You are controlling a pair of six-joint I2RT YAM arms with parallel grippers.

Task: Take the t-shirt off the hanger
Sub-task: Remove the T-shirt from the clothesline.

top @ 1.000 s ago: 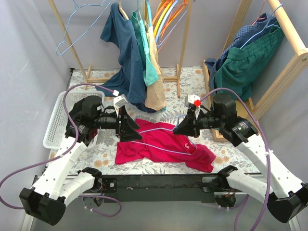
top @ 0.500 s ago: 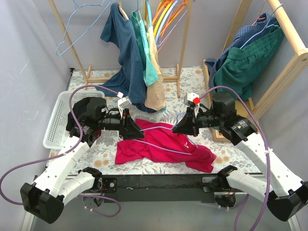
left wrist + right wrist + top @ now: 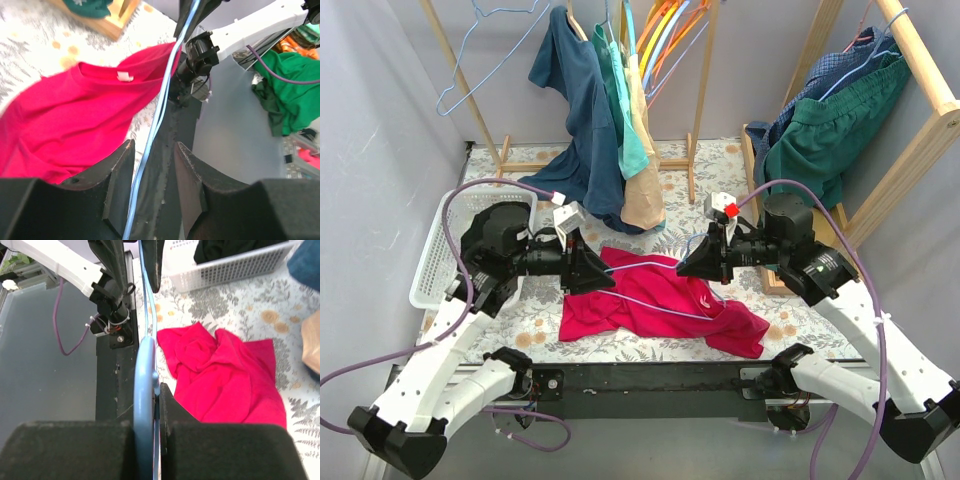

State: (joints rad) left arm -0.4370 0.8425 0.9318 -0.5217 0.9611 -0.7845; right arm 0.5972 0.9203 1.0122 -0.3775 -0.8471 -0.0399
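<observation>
The red t-shirt (image 3: 660, 300) lies crumpled on the floral table, still threaded on the light blue wire hanger (image 3: 645, 268). My right gripper (image 3: 688, 268) is shut on the hanger's neck, with the shirt (image 3: 225, 370) below it. My left gripper (image 3: 603, 278) is at one end of the hanger. In the left wrist view its jaws (image 3: 153, 145) stand apart, and the hanger wire (image 3: 165, 95) runs between them close to the left finger. The shirt's collar and label (image 3: 124, 76) show beyond.
A white basket (image 3: 435, 250) stands at the table's left edge. A wooden rack with hanging blue, teal and tan garments (image 3: 585, 110) is behind the shirt. A second rack with green clothes (image 3: 830, 120) is at the right. The black table front edge (image 3: 650, 378) is near.
My left gripper moved a little right along the hanger, then drew back left. The right gripper stayed almost still, shut on the hanger. The shirt has barely moved.
</observation>
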